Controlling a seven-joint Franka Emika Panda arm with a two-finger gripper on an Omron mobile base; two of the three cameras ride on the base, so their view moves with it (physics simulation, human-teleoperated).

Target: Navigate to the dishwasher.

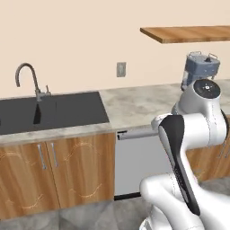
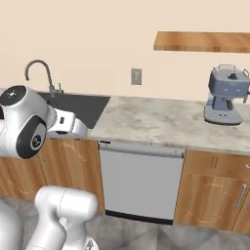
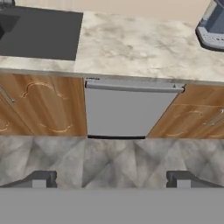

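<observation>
The robot's gripper (image 3: pixel 111 178) hangs nearest, fingers spread wide apart and holding nothing, above grey floor tiles (image 3: pixel 109 159). Ahead, a marble counter (image 2: pixel 156 122) tops wooden cabinets (image 2: pixel 210 195). The grey dishwasher (image 2: pixel 140 185) sits between them, beside a black sink (image 1: pixel 49 110).

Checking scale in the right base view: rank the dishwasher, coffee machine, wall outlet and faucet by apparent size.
1. dishwasher
2. coffee machine
3. faucet, thin, so unsure against the coffee machine
4. wall outlet
</observation>
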